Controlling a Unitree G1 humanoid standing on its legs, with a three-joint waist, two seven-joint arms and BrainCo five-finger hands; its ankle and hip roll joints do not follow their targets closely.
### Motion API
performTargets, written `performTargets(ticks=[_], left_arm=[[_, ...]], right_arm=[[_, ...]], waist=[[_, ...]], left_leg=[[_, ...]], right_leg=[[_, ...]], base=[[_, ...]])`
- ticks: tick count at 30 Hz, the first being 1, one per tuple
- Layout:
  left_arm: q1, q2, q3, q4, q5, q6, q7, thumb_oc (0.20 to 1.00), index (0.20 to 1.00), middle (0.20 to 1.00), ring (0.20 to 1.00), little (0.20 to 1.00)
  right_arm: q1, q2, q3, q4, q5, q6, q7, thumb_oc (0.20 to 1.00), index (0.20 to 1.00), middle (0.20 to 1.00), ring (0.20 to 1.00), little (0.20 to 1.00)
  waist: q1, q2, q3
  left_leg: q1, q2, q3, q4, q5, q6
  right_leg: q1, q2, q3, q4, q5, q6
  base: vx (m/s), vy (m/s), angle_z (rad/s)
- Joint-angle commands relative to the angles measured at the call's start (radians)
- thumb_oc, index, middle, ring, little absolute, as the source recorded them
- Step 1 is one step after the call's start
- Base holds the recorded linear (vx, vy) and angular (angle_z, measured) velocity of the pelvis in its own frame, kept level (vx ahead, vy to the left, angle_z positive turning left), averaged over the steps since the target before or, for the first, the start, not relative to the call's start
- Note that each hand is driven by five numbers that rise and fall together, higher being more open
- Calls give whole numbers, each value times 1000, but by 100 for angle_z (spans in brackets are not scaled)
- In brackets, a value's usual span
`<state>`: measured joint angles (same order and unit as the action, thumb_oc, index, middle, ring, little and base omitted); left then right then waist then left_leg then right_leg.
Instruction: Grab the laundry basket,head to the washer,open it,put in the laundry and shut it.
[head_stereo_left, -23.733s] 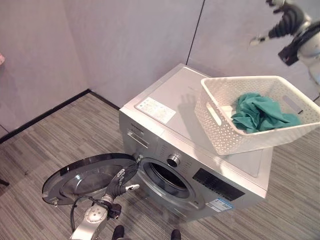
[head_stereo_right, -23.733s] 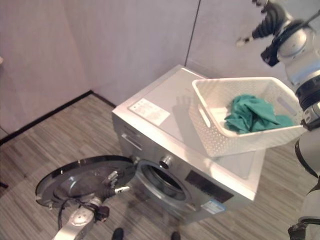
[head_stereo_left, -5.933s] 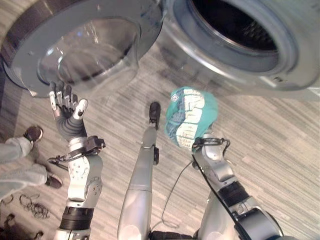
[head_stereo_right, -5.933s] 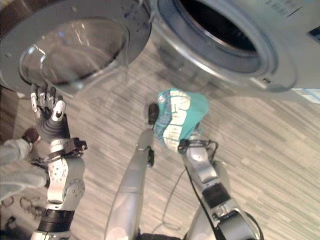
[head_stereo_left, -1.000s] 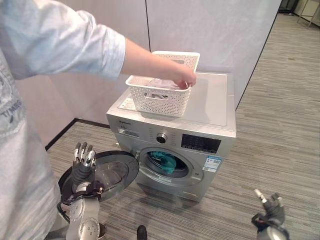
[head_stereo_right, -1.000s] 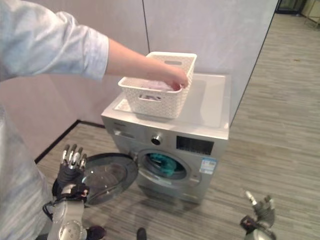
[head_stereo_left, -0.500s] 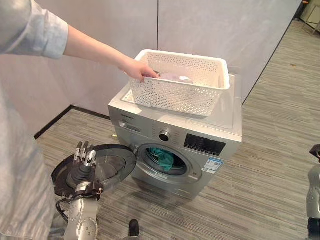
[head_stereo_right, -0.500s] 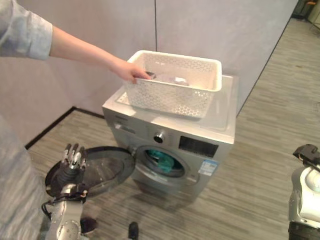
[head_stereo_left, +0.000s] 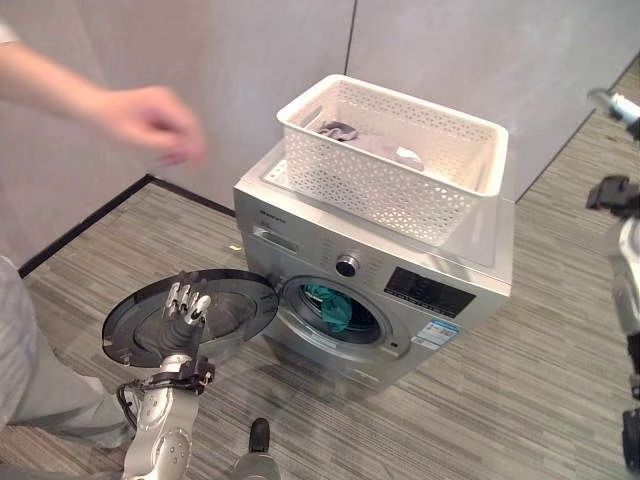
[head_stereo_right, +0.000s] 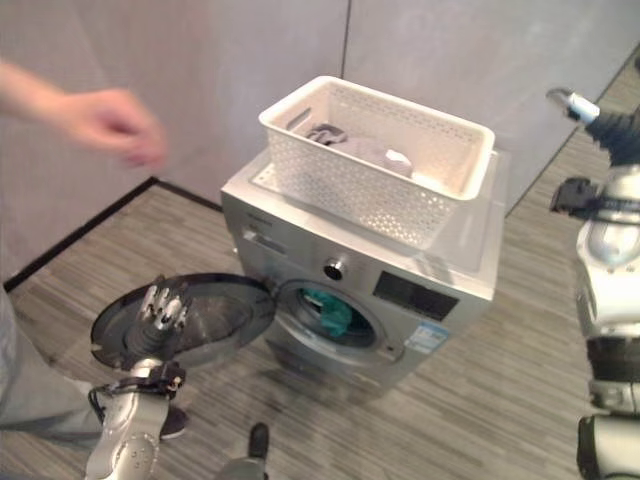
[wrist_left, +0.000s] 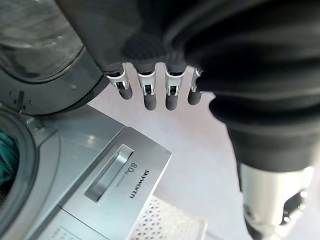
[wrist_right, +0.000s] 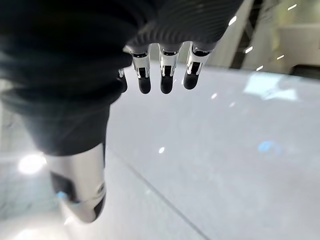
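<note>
Since half a second ago the person's hand (head_stereo_left: 150, 122) has been drawn off the basket (head_stereo_left: 392, 160) and is now seen well clear of it, out past the washer's left edge. Basket is left standing on the washer (head_stereo_left: 372, 290) top, across its back half, with a few pale items lying inside. Right hand (head_stereo_right: 575, 104) is still held high at the far right, well apart from the washer; in the right wrist view its fingers (wrist_right: 168, 70) are seen straight and spread, nothing held.

Teal laundry (head_stereo_left: 327, 304) is lodged in the drum opening, partly bulging at the mouth. Door (head_stereo_left: 190, 318) is swung fully open to the left, standing upright on its side hinge. Left hand (head_stereo_left: 184, 312) is held upright in front of the door's glass, fingers (wrist_left: 150, 92) straight and relaxed, empty.

Step judged to be in hand: shutting the door. Left hand is by far the nearer; the hinge sits between door and drum, so the free edge lies to the hand's left and a push toward the right would be called for. Contact with the door cannot be told
</note>
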<state>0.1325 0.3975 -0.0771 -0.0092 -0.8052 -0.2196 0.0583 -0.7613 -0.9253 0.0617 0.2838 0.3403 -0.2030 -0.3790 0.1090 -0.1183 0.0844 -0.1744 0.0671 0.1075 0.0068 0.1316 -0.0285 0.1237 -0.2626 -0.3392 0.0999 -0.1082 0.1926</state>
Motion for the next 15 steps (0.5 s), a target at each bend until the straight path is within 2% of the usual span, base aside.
performTargets(ticks=[1, 2, 3, 4, 5, 6, 7, 8, 10, 12, 15], left_arm=[[-49, 52, 0, -71, 31, -39, -33, 1000, 1000, 1000, 1000, 1000], [-57, 63, -9, -73, 28, -38, -34, 1000, 1000, 1000, 1000, 1000], [-77, 78, -26, -78, 30, -33, -41, 1000, 1000, 1000, 1000, 1000], [-85, 83, -34, -80, 34, -31, -43, 1000, 1000, 1000, 1000, 1000], [-85, 79, -31, -80, 34, -31, -43, 1000, 1000, 1000, 1000, 1000], [-97, 88, -31, -80, 42, -28, -53, 1000, 1000, 1000, 1000, 1000], [-104, 98, -28, -89, 39, -28, -66, 1000, 1000, 1000, 1000, 1000], [-104, 94, -26, -89, 39, -28, -67, 1000, 1000, 1000, 1000, 1000], [-110, 107, -22, -94, 34, -25, -77, 1000, 1000, 1000, 1000, 1000], [-119, 107, -21, -93, 28, -26, -84, 1000, 1000, 1000, 1000, 1000], [-126, 92, -21, -82, 34, -30, -86, 1000, 1000, 1000, 1000, 1000]], right_arm=[[-105, -80, 63, 83, 62, 20, 66, 1000, 1000, 1000, 1000, 1000], [-151, -97, 114, 128, 71, 42, 93, 1000, 1000, 1000, 1000, 1000], [-283, -120, 252, 235, 81, 89, 157, 1000, 1000, 1000, 1000, 1000], [-337, -119, 307, 273, 86, 103, 178, 1000, 1000, 1000, 1000, 1000], [-351, -119, 319, 279, 88, 101, 179, 1000, 1000, 1000, 1000, 1000], [-424, -113, 392, 367, 90, 122, 230, 1000, 1000, 1000, 1000, 1000], [-516, -113, 489, 441, 97, 158, 284, 1000, 1000, 1000, 1000, 1000], [-529, -111, 501, 448, 100, 157, 286, 1000, 1000, 1000, 1000, 1000], [-600, -100, 590, 549, 62, 181, 333, 1000, 1000, 1000, 1000, 1000], [-652, -66, 647, 651, 26, 210, 369, 1000, 1000, 1000, 1000, 1000], [-684, -53, 714, 726, -30, 225, 425, 1000, 1000, 1000, 1000, 1000]], waist=[[33, -4, -15], [30, -3, -12], [11, 7, -3], [3, 14, 2], [0, 19, 0], [-1, 21, 0], [0, 23, -1], [-4, 28, 0], [-5, 32, 5], [-11, 36, 13], [-22, 20, 31]], left_leg=[[35, -18, -46, 89, -191, 57], [48, -30, -58, 87, -196, 68], [75, -51, -91, 73, -195, 89], [86, -57, -103, 66, -193, 95], [82, -56, -103, 64, -189, 95], [97, -61, -110, 54, -193, 97], [118, -63, -126, 38, -190, 94], [118, -62, -128, 36, -189, 93], [128, -61, -146, 30, -188, 79], [127, -54, -171, 41, -194, 66], [129, -59, -197, 63, -212, 51]], right_leg=[[-68, -67, 9, 203, 161, 0], [-78, -74, 25, 260, 191, -4], [-121, -64, 90, 381, 227, -19], [-143, -55, 118, 434, 236, -23], [-148, -54, 118, 434, 238, -24], [-164, -47, 134, 454, 233, -28], [-196, -46, 119, 449, 208, -46], [-195, -45, 116, 449, 206, -47], [-194, -41, 76, 366, 146, -60], [-202, -39, 47, 255, 137, -52], [-218, -23, 99, 121, 177, -23]], base=[[123, 203, 23], [157, 278, 48], [142, 260, 59], [93, 198, 67], [78, 110, 57], [131, 98, 44], [138, 92, 45], [121, 45, 42], [85, -20, 48], [76, -83, 29], [66, -83, 34]])
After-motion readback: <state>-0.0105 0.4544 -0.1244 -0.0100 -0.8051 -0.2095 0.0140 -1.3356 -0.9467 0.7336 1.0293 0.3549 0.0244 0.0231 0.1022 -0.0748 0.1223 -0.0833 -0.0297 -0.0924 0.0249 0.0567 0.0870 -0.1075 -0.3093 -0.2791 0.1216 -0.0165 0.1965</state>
